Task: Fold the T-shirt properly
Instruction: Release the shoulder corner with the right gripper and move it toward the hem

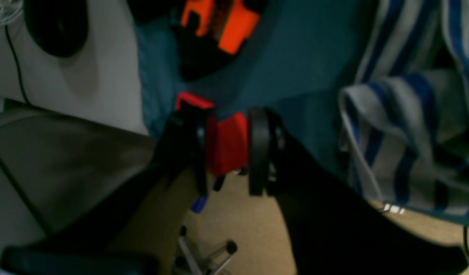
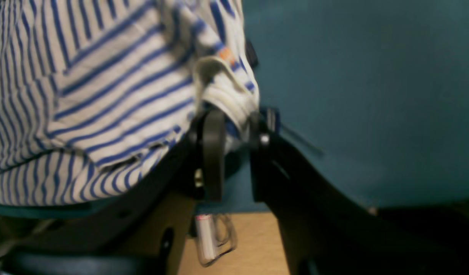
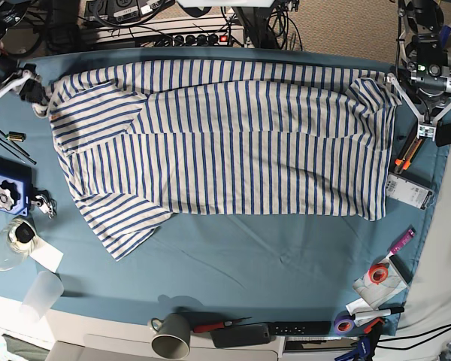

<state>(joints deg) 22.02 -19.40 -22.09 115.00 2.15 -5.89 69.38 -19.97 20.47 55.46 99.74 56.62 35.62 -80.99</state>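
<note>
Fabric of the T-shirt (image 3: 240,143), white with thin blue stripes, is spread across the far half of the teal cloth (image 3: 270,263) that covers the worktop (image 3: 83,331). The body is laid sideways, with a sleeve turned out toward the near left and creases gathered at the far left edge.

In the right wrist view, a bunched, hemmed edge of the shirt is seen between the jaws of the right pincer (image 2: 234,130); the jaws are parted a little with the cloth lying in the gap, and whether it is pinched cannot be told.

In the left wrist view, the left pincer (image 1: 228,147) is held off the shirt, at the edge of the worktop, with its jaws parted and no fabric between them; a red part is seen behind the gap, and the striped cloth lies well to one side.

Along the near edge, a grey mug (image 3: 171,335), a remote (image 3: 297,329) and rolls of tape (image 3: 377,274) are set out. A blue device (image 3: 5,191) is placed at the left edge.
</note>
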